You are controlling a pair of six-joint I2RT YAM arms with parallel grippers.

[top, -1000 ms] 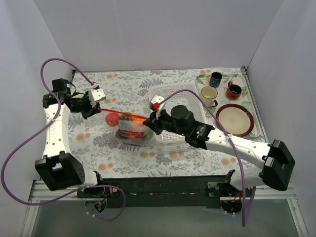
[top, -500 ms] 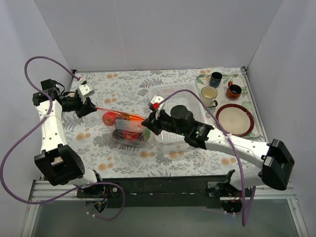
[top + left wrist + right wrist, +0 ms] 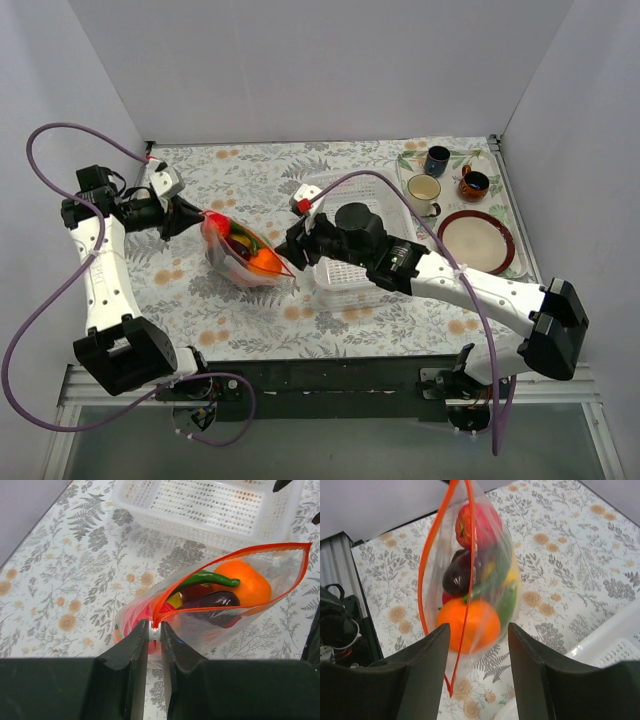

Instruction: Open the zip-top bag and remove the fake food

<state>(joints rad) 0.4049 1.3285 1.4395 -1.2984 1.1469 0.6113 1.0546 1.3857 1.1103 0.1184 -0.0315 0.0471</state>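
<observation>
One clear zip-top bag [image 3: 238,258] is held by the left gripper over the left-middle of the counter, its red-orange mouth gaping wide. Inside sits the fake food [image 3: 247,582]: an orange ball, a green pepper, a purple eggplant, something yellow, and red pieces deeper down. The left gripper [image 3: 155,630] pinches the white slider [image 3: 155,633] at the bag's left end, its fingers almost together. The right gripper [image 3: 477,626] is at the other end with its fingers well apart and the bag's corner just outside them; whether they touch it cannot be told. A white basket [image 3: 345,272] stands just beside the bag, mid-counter. At the far right corner a tray [image 3: 452,170] carries three mugs [image 3: 424,189] and a plate [image 3: 477,242].
</observation>
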